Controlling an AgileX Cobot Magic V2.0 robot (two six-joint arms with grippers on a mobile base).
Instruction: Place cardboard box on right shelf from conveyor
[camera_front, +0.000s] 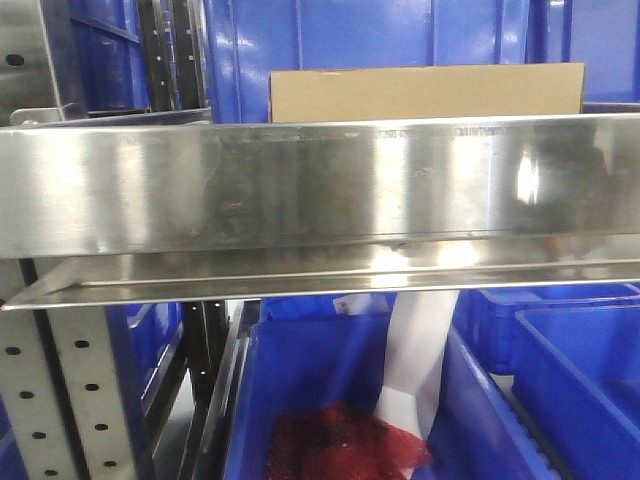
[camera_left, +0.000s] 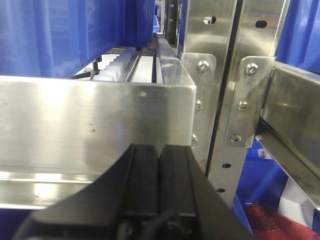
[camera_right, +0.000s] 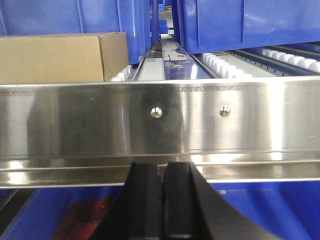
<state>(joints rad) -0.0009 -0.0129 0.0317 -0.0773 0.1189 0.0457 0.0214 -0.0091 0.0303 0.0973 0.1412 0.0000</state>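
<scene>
In the front view, the cardboard box (camera_front: 427, 92) sits on the right shelf (camera_front: 320, 190), just behind the shelf's wide shiny front lip. Only the top part of the box shows over the lip. It stands toward the right side of the shelf. Big blue bins (camera_front: 400, 30) stand right behind the box. Under the shelf there are more blue bins (camera_front: 580, 380). One of them holds a red mesh bag (camera_front: 340, 445) and something white (camera_front: 415, 370). A grey upright with holes (camera_front: 70, 400) stands at the bottom left. No gripper shows in this view.

In the left wrist view, the left gripper (camera_left: 159, 180) is at the bottom, in front of a shiny steel lip (camera_left: 95, 120). Its two black fingers (camera_left: 142, 180) are pressed together and nothing is between them. Steel uprights with bolts (camera_left: 240, 100) stand to the right. White rollers (camera_left: 117, 67) run back along the shelf, under a blue bin (camera_left: 65, 35). The box does not show here.

In the right wrist view, the right gripper (camera_right: 164, 200) is at the bottom, just below the front lip of the shelf. Its two black fingers (camera_right: 145, 200) are closed with nothing held. The box is at the top left, behind the lip, resting at the front edge of the shelf on white rollers (camera_right: 220, 65). Blue bins stand behind it and to its right.
</scene>
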